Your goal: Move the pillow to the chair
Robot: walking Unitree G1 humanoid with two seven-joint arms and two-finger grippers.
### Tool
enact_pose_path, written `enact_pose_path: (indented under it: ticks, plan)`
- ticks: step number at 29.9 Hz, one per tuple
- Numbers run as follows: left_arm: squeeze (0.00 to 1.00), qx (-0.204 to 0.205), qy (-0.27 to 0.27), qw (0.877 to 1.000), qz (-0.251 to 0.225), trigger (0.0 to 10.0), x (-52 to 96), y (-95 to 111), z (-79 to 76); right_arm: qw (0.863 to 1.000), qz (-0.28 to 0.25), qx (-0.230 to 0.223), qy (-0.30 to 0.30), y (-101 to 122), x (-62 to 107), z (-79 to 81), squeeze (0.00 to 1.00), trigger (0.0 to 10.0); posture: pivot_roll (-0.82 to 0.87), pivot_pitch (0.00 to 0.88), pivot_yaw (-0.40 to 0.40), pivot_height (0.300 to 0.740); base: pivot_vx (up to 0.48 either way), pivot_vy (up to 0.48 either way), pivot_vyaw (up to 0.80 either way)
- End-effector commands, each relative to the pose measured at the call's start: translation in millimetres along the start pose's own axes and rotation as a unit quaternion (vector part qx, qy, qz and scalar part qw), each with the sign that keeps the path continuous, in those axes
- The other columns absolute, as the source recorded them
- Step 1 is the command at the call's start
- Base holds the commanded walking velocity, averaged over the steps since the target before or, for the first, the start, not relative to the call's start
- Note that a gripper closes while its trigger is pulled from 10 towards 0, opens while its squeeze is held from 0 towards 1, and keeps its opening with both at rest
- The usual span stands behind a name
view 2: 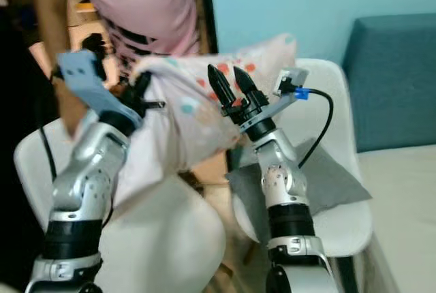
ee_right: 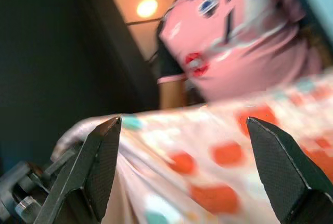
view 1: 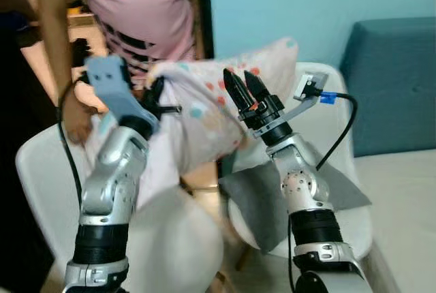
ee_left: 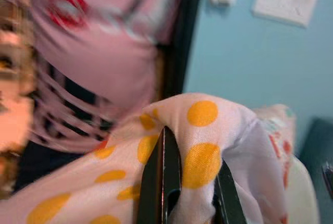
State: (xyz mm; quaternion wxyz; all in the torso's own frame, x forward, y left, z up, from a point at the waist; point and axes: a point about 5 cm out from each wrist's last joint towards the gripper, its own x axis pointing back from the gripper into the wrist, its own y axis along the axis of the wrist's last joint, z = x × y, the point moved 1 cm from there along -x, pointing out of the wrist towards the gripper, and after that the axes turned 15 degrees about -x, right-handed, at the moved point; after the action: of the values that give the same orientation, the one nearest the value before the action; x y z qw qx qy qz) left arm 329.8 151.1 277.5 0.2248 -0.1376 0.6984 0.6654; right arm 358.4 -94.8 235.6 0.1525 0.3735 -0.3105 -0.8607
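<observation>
The pillow (view 1: 218, 105) is held up in the air above the two white chairs, a fold of it pinched tight in the left gripper (ee_left: 190, 182). The right gripper (view 1: 240, 87) is spread wide, nothing in it, just beside the pillow's middle. The chair (view 1: 177, 238) is right underneath, so probably lowered leftward.

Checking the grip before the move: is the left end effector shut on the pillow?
Yes. The left end effector pinches a fold of the spotted pillow between its fingers.
</observation>
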Motion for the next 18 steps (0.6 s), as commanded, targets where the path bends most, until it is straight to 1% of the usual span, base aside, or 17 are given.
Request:
enact_pose_path:
  ticks: [1,2,3,5,10,12,18]
  plan:
    - [0.0,-0.012,0.017,0.999,-0.05,10.0,-0.4,19.7,9.1,1.0,0.007,-0.002,0.0,-2.9,-0.7,-0.3,0.0,10.0,0.02,0.0,0.047,0.74,0.0,0.0,0.79]
    - [0.0,-0.013,0.023,0.999,-0.034,10.0,1.1,12.7,11.3,1.0,0.009,-0.004,0.0,-4.5,-0.9,-0.6,0.0,10.0,0.02,0.0,0.046,0.74,0.0,0.0,0.78]
    - [0.0,-0.013,0.023,0.999,-0.034,10.0,1.1,12.7,11.3,1.0,0.009,-0.004,0.0,-4.5,-0.9,-0.6,0.0,10.0,0.02,0.0,0.046,0.74,0.0,0.0,0.78]
    - [0.0,-0.009,0.032,0.999,-0.003,10.0,4.8,-1.1,11.6,1.0,0.014,-0.007,-0.001,-7.6,-1.6,-0.6,0.0,10.0,0.02,0.0,0.046,0.74,0.0,0.0,0.57]
    - [0.0,-0.003,0.03,0.999,0.017,10.0,8.4,-11.2,6.6,1.0,0.016,-0.008,0.0,-9.3,-1.9,0.1,0.0,10.0,0.02,0.0,0.048,0.74,0.0,0.0,0.54]
    - [0.0,0.003,0.023,0.999,0.031,10.0,10.2,-19.1,0.7,1.0,0.017,-0.008,0.0,-9.9,-1.1,-0.2,0.0,10.0,0.02,0.0,0.049,0.74,0.0,0.0,0.62]
    - [0.0,0.0,0.015,0.999,0.045,10.0,9.7,-25.9,-2.9,1.0,0.018,-0.006,-0.002,-10.5,-0.4,-0.8,0.0,10.0,0.02,0.0,0.055,0.74,0.0,0.0,0.75]
